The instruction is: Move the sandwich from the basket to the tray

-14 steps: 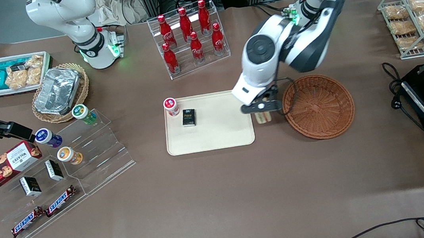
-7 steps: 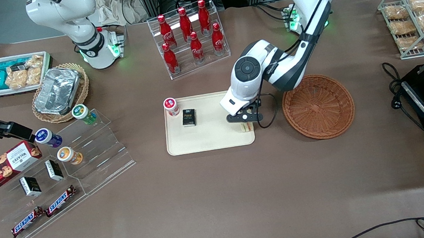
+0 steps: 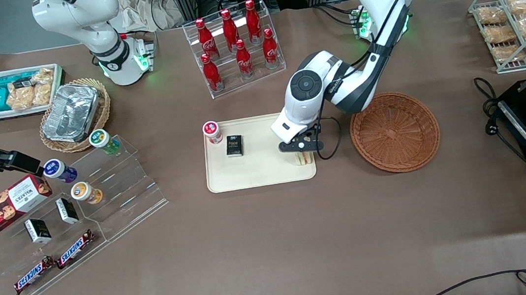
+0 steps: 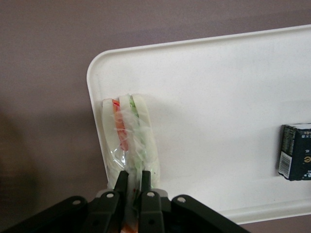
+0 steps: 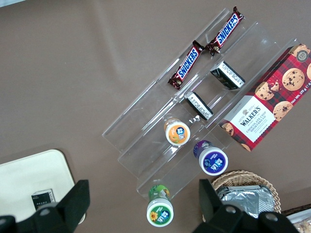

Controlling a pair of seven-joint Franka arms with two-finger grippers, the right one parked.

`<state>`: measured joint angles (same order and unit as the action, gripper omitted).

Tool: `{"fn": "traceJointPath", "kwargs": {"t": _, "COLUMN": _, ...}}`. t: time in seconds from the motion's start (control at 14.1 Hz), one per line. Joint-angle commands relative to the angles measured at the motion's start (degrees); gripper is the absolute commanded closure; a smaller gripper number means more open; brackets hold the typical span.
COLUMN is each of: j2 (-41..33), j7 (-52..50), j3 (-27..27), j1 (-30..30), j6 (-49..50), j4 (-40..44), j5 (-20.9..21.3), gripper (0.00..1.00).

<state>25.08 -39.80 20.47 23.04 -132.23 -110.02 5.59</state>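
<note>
The sandwich (image 3: 303, 158) is a wrapped wedge of white bread with red and green filling. It rests over the tray's (image 3: 261, 175) corner nearest the basket, close to the rim (image 4: 194, 73). In the left wrist view the sandwich (image 4: 129, 141) lies against the tray surface. My left gripper (image 3: 300, 147) is shut on the sandwich's end, its black fingers (image 4: 121, 182) pinching the wrapper and bread; the gripper (image 4: 132, 180) stands right above the tray. The reddish-brown wicker basket (image 3: 395, 131) is empty, beside the tray toward the working arm's end.
On the tray stand a red-capped cup (image 3: 212, 132) and a small black box (image 3: 234, 146); the box also shows in the left wrist view (image 4: 295, 158). A rack of red bottles (image 3: 234, 47) stands farther from the camera. Clear snack steps (image 3: 77, 208) lie toward the parked arm's end.
My left gripper carried the sandwich from beside the basket over the tray's edge onto the tray corner, then shifted slightly farther in and lower.
</note>
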Motion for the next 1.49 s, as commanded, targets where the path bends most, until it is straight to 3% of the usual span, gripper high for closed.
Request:
{"fn": "traceJointPath", "kwargs": {"t": 0.0, "j2": 0.4, "j7": -3.3, "j3": -0.7, "j1": 1.2, "j6": -1.3, "j4": -0.2, "j5": 0.2, "gripper": 0.62}}
{"fn": "traceJointPath", "kwargs": {"t": 0.14, "j2": 1.0, "j7": -4.7, "j3": -0.7, "j1": 1.2, "j6": -1.3, "j4": -0.1, "j5": 0.7, "gripper": 0.38}}
{"fn": "traceJointPath", "kwargs": {"t": 0.21, "j2": 1.1, "j7": -4.8, "j3": -0.8, "j1": 1.2, "j6": -1.3, "j4": -0.1, "j5": 0.7, "gripper": 0.34}}
{"fn": "traceJointPath", "kwargs": {"t": 0.35, "j2": 0.9, "j7": -4.6, "j3": -0.9, "j1": 1.1, "j6": -1.1, "j4": -0.1, "j5": 0.7, "gripper": 0.01}}
{"fn": "traceJointPath", "kwargs": {"t": 0.57, "j2": -3.1, "j7": -4.4, "j3": -1.2, "j1": 0.3, "j6": 3.7, "j4": 0.7, "j5": 0.9, "gripper": 0.01}}
{"fn": "traceJointPath", "kwargs": {"t": 0.78, "j2": -9.1, "j7": -2.1, "j3": -2.9, "j1": -4.8, "j6": 12.6, "j4": 4.2, "j5": 0.7, "gripper": 0.01}}
{"fn": "traceJointPath", "kwargs": {"t": 1.42, "j2": -25.7, "j7": 20.3, "j3": -3.1, "j1": -20.0, "j6": 26.1, "j4": 4.3, "j5": 0.8, "gripper": 0.01}}
